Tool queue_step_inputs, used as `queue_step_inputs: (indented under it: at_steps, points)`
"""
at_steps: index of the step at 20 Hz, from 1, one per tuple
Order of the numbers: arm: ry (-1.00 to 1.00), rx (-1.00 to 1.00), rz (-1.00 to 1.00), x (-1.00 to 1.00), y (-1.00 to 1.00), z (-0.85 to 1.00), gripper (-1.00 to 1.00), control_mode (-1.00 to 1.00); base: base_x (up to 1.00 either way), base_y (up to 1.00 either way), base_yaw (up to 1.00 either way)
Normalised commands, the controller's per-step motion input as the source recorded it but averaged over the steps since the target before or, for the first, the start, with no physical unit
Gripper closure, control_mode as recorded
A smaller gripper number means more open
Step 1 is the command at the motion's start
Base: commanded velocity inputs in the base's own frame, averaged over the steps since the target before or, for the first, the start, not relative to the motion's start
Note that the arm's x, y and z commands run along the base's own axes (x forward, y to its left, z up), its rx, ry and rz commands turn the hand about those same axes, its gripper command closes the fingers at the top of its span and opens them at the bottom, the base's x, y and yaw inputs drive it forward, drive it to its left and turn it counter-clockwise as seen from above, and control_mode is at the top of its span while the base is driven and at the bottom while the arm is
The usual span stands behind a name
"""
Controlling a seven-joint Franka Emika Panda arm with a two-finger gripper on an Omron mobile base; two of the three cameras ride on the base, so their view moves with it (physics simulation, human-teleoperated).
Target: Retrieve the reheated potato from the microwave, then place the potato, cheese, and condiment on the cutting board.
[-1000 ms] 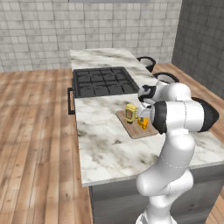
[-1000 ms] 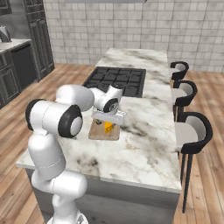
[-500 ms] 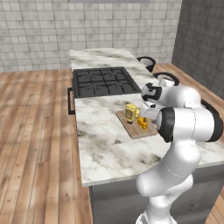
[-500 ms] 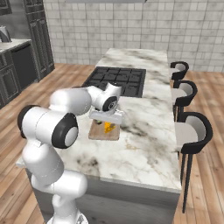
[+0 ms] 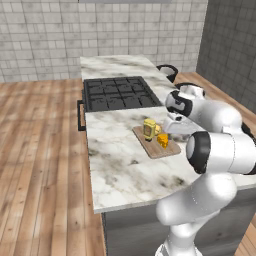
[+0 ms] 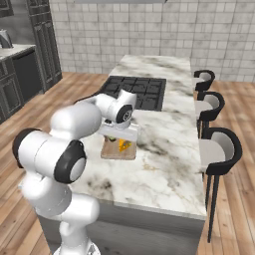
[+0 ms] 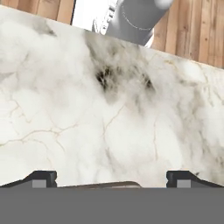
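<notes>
The cutting board [image 5: 156, 144] lies on the marble island in front of the cooktop. On it stands the condiment [image 5: 148, 129], a yellow bottle, with a pale lump that looks like the potato [image 5: 157, 129] close against its right side. The orange cheese [image 5: 163, 140] wedge lies nearer the board's front. In the right base view the cheese [image 6: 123, 145] shows on the cutting board [image 6: 117, 151] just under the hand. My gripper [image 5: 171, 130] hovers low over the board's right edge, open and holding nothing. In the hand view the gripper [image 7: 111, 180] looks down on bare marble. The microwave is out of view.
A black cooktop [image 5: 120, 93] is set into the island behind the board. Three dark stools [image 6: 211, 105] line the island's right side. Wooden floor surrounds the island, and dark cabinets [image 6: 30, 60] stand at the far left. The marble counter [image 5: 125, 170] runs toward me.
The arm's elbow has swung down and toward the island's front. The hand has drawn back a little from the cheese, with the jaws wide apart throughout.
</notes>
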Motion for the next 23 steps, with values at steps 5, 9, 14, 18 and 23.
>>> queue_step_inputs:
  at_steps: [5, 9, 14, 18, 23]
  points:
    - [0.0, 0.0, 0.0, -0.51, 0.0, 0.22, -1.0, -1.0, 0.0, 0.0, 0.0]
    - [0.0, -0.03, 0.0, -0.56, 0.02, 0.12, -1.0, -1.0, 0.0, 0.0, 0.0]
    - [0.0, -0.09, 0.0, -0.5, 0.17, 0.09, -1.0, -1.0, 0.0, 0.0, 0.0]
    - [0.0, -0.06, 0.0, -0.42, 0.18, 0.18, -1.0, -1.0, 0.0, 0.0, 0.0]
    - [0.01, 0.0, 0.0, -0.48, 0.09, 0.19, -1.0, -1.0, 0.0, 0.0, 0.0]
